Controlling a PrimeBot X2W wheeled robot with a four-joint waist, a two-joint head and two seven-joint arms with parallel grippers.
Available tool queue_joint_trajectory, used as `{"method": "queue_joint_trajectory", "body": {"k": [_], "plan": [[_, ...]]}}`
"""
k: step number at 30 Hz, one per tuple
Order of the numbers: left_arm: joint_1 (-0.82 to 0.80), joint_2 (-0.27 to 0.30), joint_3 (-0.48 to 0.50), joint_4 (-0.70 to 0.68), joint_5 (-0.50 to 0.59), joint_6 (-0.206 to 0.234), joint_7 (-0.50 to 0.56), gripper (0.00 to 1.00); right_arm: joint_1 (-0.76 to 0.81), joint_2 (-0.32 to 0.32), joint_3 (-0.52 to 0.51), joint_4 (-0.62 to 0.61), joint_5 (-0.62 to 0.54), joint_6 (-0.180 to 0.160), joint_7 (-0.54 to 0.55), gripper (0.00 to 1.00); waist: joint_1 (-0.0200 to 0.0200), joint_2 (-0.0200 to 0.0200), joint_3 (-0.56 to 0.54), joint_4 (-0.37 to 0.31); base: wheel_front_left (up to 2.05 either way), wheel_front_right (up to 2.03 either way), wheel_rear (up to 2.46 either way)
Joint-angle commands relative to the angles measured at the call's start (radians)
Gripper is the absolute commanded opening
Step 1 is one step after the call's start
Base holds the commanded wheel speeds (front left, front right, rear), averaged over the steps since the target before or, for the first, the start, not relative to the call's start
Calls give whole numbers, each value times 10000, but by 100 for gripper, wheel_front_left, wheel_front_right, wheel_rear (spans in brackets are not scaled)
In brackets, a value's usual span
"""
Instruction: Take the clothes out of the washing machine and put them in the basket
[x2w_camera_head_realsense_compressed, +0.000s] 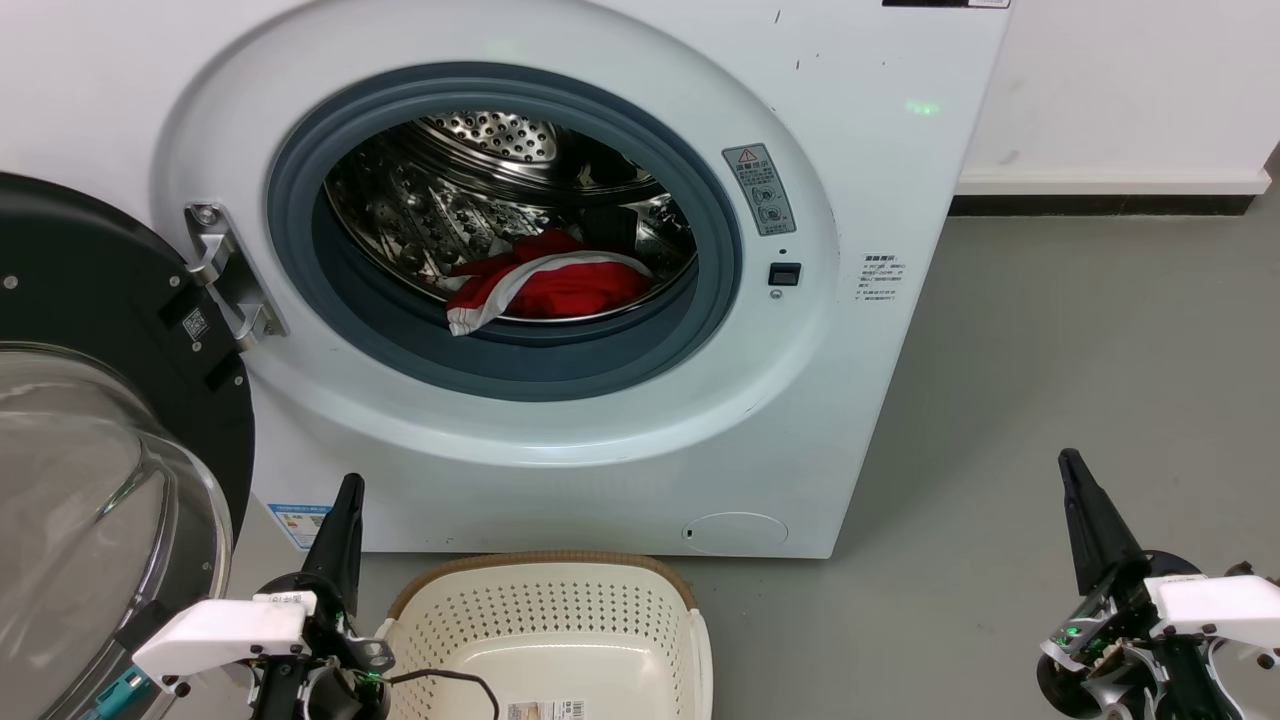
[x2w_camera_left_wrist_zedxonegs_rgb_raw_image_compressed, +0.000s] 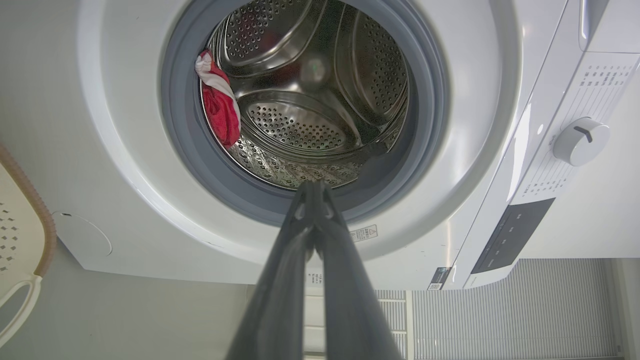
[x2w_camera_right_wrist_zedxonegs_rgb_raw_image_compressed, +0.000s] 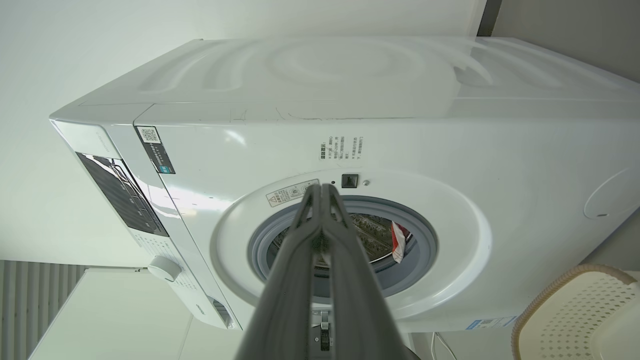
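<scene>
**Clothes (x2w_camera_head_realsense_compressed: 550, 285) heaped in the drum (x2w_camera_head_realsense_compressed: 480, 130), basket (x2w_camera_head_realsense_compressed: 540, 560) set below**

Head view: the red heap lies at the drum's front lip, reachable because the door (x2w_camera_head_realsense_compressed: 100, 300) is swung wide to the left. The basket stands on the floor (x2w_camera_head_realsense_compressed: 1050, 350) just before the washer (x2w_camera_head_realsense_compressed: 880, 150), likely to keep the carry short. The left tool (x2w_camera_head_realsense_compressed: 345, 510) and right tool (x2w_camera_head_realsense_compressed: 1085, 510) hang low on either side, fingers pressed together, holding nothing.

Left wrist view: the closed left tool points into the opening, seemingly lined up to reach in.

Right wrist view: the right tool, also closed, aims at the opening's edge. Red cloth peeks past the grey ring (x2w_camera_right_wrist_zedxonegs_rgb_raw_image_compressed: 259, 250).
</scene>
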Motion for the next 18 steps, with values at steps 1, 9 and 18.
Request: {"method": "queue_joint_trajectory", "body": {"k": [1,9,18], "plan": [[-58,1,16,-20,-20,-27,17,0,-122,34,8,13,-46,0,7,0,0,0,0,0,0,0,0],[-58,1,16,-20,-20,-27,17,0,-121,34,8,13,-46,0,7,0,0,0,0,0,0,0,0],[-9,-7,-125,21,72,2,-124,100,68,3,41,-39,-43,0,-133,100,0,0,3,-4,0,0,0]]}}
